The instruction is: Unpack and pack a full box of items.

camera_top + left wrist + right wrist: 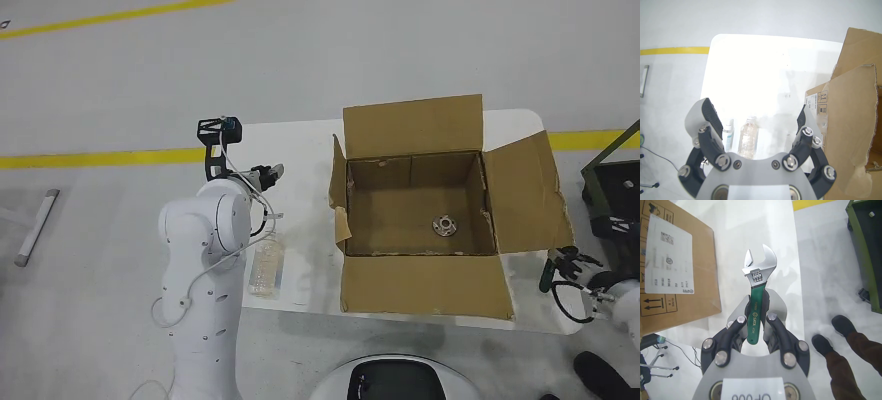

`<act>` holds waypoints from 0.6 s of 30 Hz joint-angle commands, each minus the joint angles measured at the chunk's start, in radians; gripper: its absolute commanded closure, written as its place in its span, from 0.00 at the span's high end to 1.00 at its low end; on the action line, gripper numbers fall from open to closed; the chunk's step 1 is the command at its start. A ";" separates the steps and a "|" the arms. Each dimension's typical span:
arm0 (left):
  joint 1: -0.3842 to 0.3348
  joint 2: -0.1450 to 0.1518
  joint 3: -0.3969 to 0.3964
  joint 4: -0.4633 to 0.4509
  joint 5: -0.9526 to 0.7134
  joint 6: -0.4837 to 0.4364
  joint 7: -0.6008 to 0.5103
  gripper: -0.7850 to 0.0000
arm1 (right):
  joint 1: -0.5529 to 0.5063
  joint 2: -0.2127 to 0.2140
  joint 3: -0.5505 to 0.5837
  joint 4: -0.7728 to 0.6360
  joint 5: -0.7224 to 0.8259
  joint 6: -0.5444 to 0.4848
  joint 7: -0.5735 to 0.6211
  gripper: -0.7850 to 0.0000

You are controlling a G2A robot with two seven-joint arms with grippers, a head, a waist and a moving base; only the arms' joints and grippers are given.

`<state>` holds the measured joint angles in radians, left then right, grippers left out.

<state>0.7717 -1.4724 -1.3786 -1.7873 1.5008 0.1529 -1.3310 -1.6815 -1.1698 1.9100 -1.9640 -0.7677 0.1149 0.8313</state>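
The open cardboard box (pixel 425 285) stands on the white table (pixel 300 140), one small round metal part (pixel 443 226) on its floor. Outside the box, off its right wall, the right gripper (pixel 757 303) is clamped on the green handle of an adjustable wrench (pixel 759 264). Off the box's left side, the left gripper (pixel 755 106) hangs with jaws spread wide and empty, above a clear water bottle (pixel 747 140) and a small white bottle (pixel 728 135) side by side

table (pixel 300 150): white | on it: open cardboard box (pixel 425 285), clear bottle (pixel 265 265), small white bottle (pixel 728 135)
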 commanded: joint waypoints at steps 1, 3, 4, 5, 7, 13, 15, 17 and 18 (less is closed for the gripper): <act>0.000 0.000 0.000 0.000 0.000 0.000 0.000 1.00 | 0.006 0.000 -0.030 -0.002 -0.028 0.015 0.011 0.00; 0.000 0.000 0.000 0.000 0.000 0.000 0.000 1.00 | 0.013 0.003 -0.059 -0.002 -0.085 0.029 0.032 0.00; 0.000 0.000 0.000 0.000 0.000 0.000 0.000 1.00 | 0.019 0.003 -0.074 -0.001 -0.095 0.031 0.039 0.00; 0.000 0.000 0.000 0.000 0.000 0.000 0.000 1.00 | 0.025 0.003 -0.086 0.005 -0.102 0.034 0.043 0.00; 0.000 0.000 0.000 0.000 0.000 0.000 0.000 1.00 | 0.035 0.004 -0.104 0.017 -0.115 0.036 0.048 0.00; 0.000 0.000 0.000 0.000 0.000 0.000 0.000 1.00 | 0.060 0.007 -0.141 0.045 -0.153 0.036 0.091 0.00; 0.000 0.000 0.000 0.000 0.000 0.000 0.000 1.00 | 0.069 0.008 -0.149 0.054 -0.158 0.038 0.098 0.00; 0.000 0.000 0.000 0.000 0.000 0.000 0.000 1.00 | 0.077 0.008 -0.154 0.066 -0.159 0.037 0.098 0.00; 0.000 0.000 0.000 0.000 0.000 0.000 0.000 1.00 | 0.080 0.009 -0.156 0.069 -0.161 0.038 0.100 0.00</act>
<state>0.7717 -1.4724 -1.3786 -1.7873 1.5008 0.1529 -1.3310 -1.6043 -1.1614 1.7555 -1.8988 -0.9268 0.1526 0.9296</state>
